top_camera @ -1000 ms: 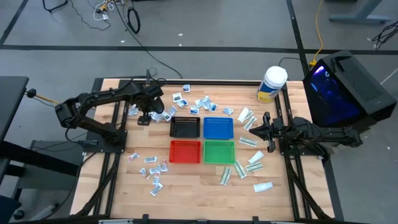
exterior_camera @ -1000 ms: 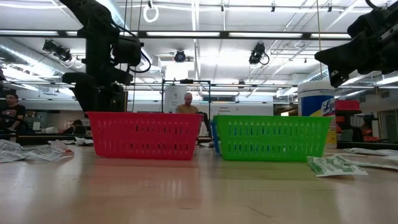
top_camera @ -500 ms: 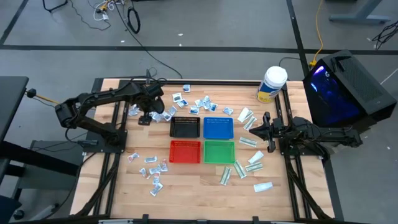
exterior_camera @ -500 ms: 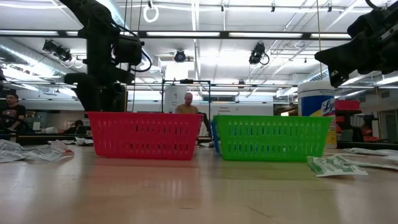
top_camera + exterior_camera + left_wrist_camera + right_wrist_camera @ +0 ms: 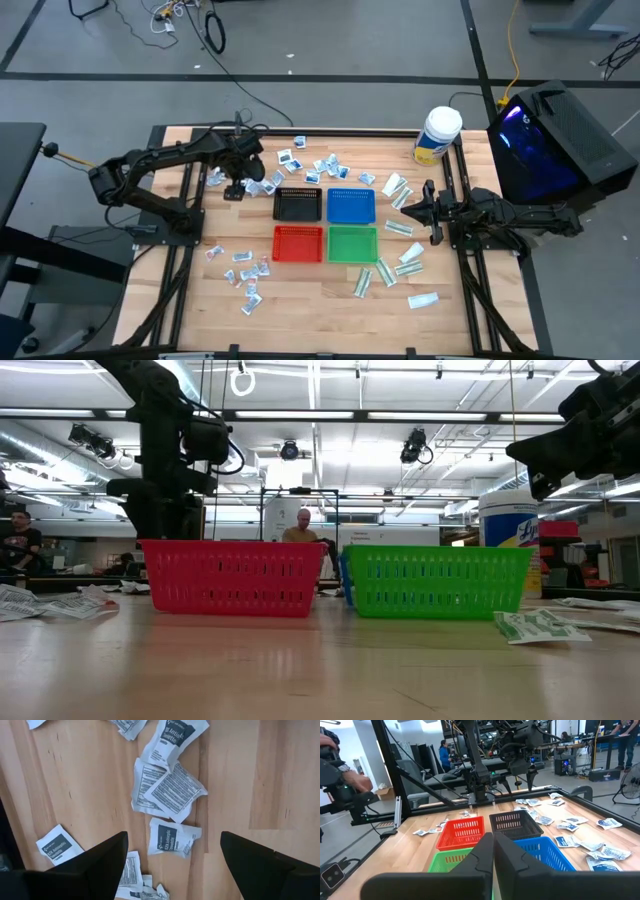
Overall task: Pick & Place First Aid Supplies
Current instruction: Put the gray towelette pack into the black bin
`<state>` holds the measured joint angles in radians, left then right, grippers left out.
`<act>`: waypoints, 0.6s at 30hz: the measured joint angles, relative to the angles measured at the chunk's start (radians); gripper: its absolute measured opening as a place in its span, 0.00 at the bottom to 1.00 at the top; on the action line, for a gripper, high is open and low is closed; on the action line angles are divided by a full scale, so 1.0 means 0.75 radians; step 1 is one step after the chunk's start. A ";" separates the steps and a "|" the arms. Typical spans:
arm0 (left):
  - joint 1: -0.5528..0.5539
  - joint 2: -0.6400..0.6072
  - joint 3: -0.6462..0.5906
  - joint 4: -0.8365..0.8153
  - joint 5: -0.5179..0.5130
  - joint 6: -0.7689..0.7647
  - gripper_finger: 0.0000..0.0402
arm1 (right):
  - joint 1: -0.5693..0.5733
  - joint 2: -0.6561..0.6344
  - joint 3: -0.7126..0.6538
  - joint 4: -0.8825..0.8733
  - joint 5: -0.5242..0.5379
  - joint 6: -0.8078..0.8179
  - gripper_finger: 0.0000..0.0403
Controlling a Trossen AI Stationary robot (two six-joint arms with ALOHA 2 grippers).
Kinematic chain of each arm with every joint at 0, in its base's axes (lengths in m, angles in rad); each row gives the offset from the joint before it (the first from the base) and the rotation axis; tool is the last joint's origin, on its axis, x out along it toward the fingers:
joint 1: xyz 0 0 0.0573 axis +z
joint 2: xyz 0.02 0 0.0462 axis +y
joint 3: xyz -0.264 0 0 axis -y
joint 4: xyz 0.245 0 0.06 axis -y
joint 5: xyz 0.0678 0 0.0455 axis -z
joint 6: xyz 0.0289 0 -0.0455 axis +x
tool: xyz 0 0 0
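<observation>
Small white packets with bluish print [image 5: 300, 170] lie scattered at the table's far side, and more lie at the near left [image 5: 245, 275]. Longer white-and-green packets [image 5: 400, 260] lie on the right. My left gripper [image 5: 232, 190] points down, open, above the far-left packets. In its wrist view the fingers stand on either side of one squarish packet [image 5: 174, 839], which lies flat on the wood, and touch nothing. My right gripper [image 5: 412, 210] waits at the right edge, level, shut and empty [image 5: 493, 840].
Four mesh trays stand mid-table: black [image 5: 297, 204], blue [image 5: 351, 205], red [image 5: 298, 243], green [image 5: 352, 243]. A white jar with a yellow label [image 5: 437, 135] stands at the far right corner. People show in the room beyond the table.
</observation>
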<state>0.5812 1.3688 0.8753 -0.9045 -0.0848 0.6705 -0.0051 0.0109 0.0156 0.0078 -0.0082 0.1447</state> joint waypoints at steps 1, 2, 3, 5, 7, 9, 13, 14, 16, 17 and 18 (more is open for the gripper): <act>-0.018 0.000 0.000 0.000 -0.001 0.000 0.81 | 0.000 0.000 0.000 0.000 -0.001 0.000 0.04; -0.035 0.000 0.000 0.000 -0.001 0.000 0.81 | 0.000 0.000 0.000 0.000 0.000 0.000 0.04; -0.053 -0.001 0.000 0.000 -0.001 0.001 0.81 | 0.000 0.000 0.000 0.000 0.000 0.000 0.04; -0.092 -0.002 0.000 0.000 -0.005 -0.003 0.81 | 0.000 0.000 0.000 0.000 0.000 0.000 0.04; -0.124 -0.002 0.000 0.000 -0.008 -0.012 0.81 | 0.000 0.000 0.000 0.000 0.000 0.000 0.04; -0.151 -0.002 0.000 0.000 -0.010 -0.028 0.81 | 0.000 0.000 0.000 0.000 0.000 0.000 0.04; -0.169 -0.002 0.000 0.001 -0.009 -0.031 0.81 | 0.000 0.000 0.000 0.000 0.000 0.000 0.04; -0.169 -0.003 0.000 0.002 -0.010 -0.031 0.81 | 0.000 0.000 0.000 0.000 0.000 0.000 0.04; -0.168 -0.003 0.000 0.002 -0.010 -0.030 0.81 | 0.000 0.000 0.000 0.000 -0.001 0.000 0.04; -0.168 -0.003 0.000 0.003 -0.010 -0.030 0.81 | 0.000 0.000 0.000 0.000 0.000 0.000 0.04; -0.167 -0.003 0.000 0.003 -0.010 -0.031 0.81 | 0.000 0.000 0.000 0.000 0.000 0.000 0.04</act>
<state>0.4558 1.3668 0.8753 -0.9024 -0.0925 0.6476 -0.0050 0.0110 0.0154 0.0078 -0.0084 0.1447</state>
